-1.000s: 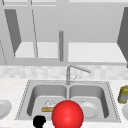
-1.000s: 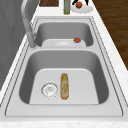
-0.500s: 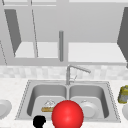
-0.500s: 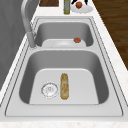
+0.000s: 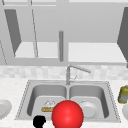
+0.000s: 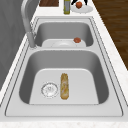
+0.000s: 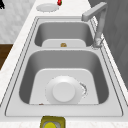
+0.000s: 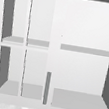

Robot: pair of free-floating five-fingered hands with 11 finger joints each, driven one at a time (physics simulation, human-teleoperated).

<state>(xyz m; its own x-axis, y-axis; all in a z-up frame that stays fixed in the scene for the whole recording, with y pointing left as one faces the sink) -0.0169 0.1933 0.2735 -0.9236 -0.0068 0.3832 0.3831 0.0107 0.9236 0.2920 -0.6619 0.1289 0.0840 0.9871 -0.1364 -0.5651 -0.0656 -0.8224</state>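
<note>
My left hand [image 5: 39,121] is a dark shape low in the front view, before the sink's front rim [image 5: 30,117] and left of a big red ball [image 5: 67,115]. It also appears at the far left of the right side view as a hand [image 7: 1,4]. A bread loaf [image 6: 64,85] lies in the left basin beside the drain [image 6: 49,89]. In the right basin a white plate [image 7: 64,92] rests upside down. On the far counter in the left side view, dark shapes of a hand [image 6: 74,2] flank a red-orange fruit [image 6: 79,4] on a plate [image 6: 86,9].
The faucet [image 5: 75,70] stands behind the divider with its spout toward the right basin. A yellow-green jar [image 5: 123,94] stands on the right counter. A white plate [image 5: 3,108] lies on the left counter. A small red thing [image 6: 77,40] shows in the right basin. Open wall shelves [image 8: 79,95] hang above.
</note>
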